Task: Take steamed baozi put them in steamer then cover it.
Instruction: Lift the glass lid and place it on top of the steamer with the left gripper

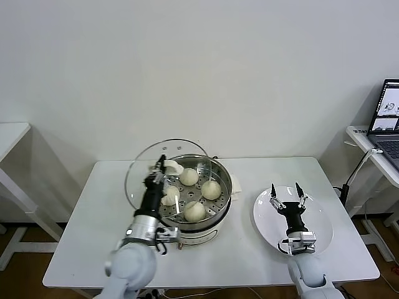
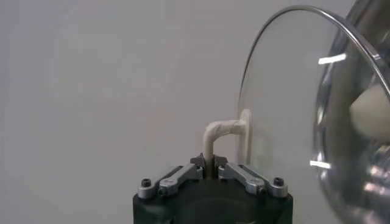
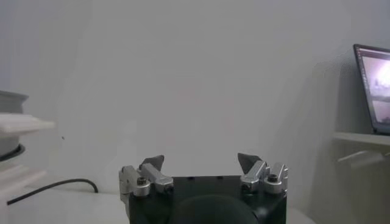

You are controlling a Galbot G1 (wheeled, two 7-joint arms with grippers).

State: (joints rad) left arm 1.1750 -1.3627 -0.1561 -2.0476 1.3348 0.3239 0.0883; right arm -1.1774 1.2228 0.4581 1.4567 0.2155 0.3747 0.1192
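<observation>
Lid held tilted over steamer – four buns inside.
Left gripper point(image 1: 161, 167) clamps cream handle point(image 2: 220, 135) of round glass lid point(image 1: 144, 171); small cream-white dough buns point(image 1: 194, 211) sit in shiny stainless-steel steamer pot point(image 1: 222, 171). Right gripper point(image 1: 287, 194) spread wide above round white plate point(image 1: 319, 232) – idle.

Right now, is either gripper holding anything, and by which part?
The left gripper holds the glass lid by its cream handle, over the steamer. The right gripper is open, holding nothing, above the white plate.

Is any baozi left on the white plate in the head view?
No, the white plate shows bare under the open right pincer; all four baozi sit inside the steamer.
</observation>
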